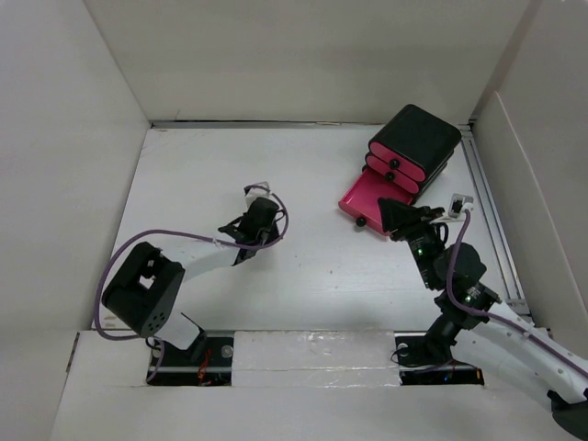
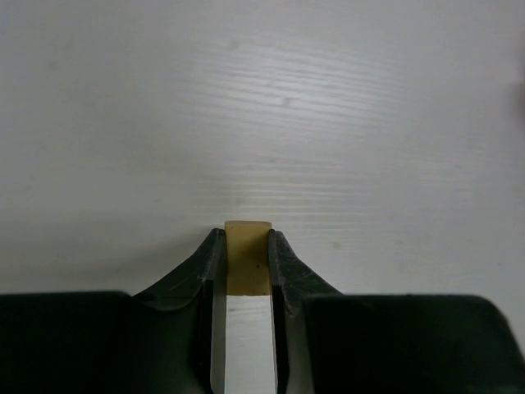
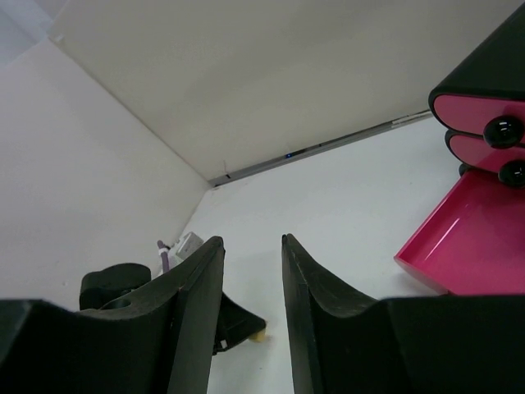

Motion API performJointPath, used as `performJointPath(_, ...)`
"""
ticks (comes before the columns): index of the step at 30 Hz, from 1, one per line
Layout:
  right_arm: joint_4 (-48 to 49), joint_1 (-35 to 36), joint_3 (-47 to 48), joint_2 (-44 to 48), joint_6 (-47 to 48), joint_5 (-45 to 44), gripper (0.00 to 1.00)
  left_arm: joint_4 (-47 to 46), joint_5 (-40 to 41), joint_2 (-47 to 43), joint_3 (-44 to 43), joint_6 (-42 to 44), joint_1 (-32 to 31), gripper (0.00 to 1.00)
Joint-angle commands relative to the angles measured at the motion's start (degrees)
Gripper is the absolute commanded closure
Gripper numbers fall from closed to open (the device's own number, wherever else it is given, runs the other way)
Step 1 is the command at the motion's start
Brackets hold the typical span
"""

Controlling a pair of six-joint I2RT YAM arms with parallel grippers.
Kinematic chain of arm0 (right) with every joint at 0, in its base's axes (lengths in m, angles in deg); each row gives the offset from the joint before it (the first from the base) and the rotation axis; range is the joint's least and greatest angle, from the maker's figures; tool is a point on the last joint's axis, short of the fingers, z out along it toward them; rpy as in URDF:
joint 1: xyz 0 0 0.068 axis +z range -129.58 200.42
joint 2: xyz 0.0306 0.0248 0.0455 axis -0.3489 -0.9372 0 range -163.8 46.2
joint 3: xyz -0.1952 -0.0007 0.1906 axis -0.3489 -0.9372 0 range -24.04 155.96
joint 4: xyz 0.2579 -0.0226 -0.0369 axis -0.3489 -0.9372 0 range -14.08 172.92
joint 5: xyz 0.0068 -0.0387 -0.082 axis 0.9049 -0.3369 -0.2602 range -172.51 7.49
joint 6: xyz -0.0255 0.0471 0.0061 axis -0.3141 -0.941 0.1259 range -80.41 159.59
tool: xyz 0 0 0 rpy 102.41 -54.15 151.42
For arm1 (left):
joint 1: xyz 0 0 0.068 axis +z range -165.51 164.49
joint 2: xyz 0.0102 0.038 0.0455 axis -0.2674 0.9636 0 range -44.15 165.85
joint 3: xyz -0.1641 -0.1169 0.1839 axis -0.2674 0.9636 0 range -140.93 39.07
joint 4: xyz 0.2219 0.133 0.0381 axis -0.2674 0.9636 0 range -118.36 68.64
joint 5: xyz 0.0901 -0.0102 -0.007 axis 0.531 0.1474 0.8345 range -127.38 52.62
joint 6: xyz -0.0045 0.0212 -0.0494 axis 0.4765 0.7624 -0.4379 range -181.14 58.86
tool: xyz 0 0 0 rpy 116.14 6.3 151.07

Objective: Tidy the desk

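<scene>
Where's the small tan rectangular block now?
Left wrist view: the small tan rectangular block is pinched in the left gripper, left of centre of the matte white desk.

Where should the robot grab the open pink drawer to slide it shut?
By the small black knob on its front wall, coming from the side facing away from the black box. The knob sticks out, easy to pinch; the open pink drawer itself is wide and flat.
</scene>
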Motion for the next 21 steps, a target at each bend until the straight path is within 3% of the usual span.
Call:
performJointPath(1,2.2,-0.3,1.1,0.6,-0.6,0.3,0.60,-5.4,-5.2,-0.6,-8.2,-0.3,-4.8,1.00)
performJointPath(6,1.9,-0.3,1.1,1.2,-0.7,0.5,0.60,-6.2,-7.7,12.9,-23.6,2.0,-12.0,1.00)
performJointPath(7,1.7,-0.3,1.1,1.6,-0.6,0.1,0.60,-6.9,-8.9,19.0,-31.7,2.7,-12.8,1.00)
performJointPath(9,1.4,-0.3,1.1,2.0,-0.5,0.3,0.60,-6.7,-9.2,21.1,-34.4,2.9,-12.9,1.00)
performJointPath(13,1.7,-0.3,0.5,3.2,-0.4,-0.8,0.60,-4.4,-13.5,30.7,-51.6,3.0,-12.9,1.00)
performJointPath(14,1.6,-0.3,0.6,3.2,-0.4,-0.6,0.60,-3.7,-15.5,33.7,-54.0,3.1,-12.9,0.81)
performJointPath(16,1.2,-0.3,1.0,3.2,-0.3,-0.3,0.60,-1.2,-15.5,35.7,-58.2,3.0,-12.9,0.59)
performJointPath(17,1.1,-0.3,1.0,3.3,-0.4,-0.6,0.60,-1.2,-17.3,36.3,-58.2,3.3,-12.9,0.42)
performJointPath(19,1.5,-0.3,0.7,3.1,-0.4,-0.9,0.60,-2.0,-17.2,35.8,-55.7,3.8,-12.9,0.35)
performJointPath(21,1.6,-0.3,0.9,2.8,-0.4,-0.3,0.60,-5.4,-16.4,32.6,-51.6,4.5,-12.9,0.37)
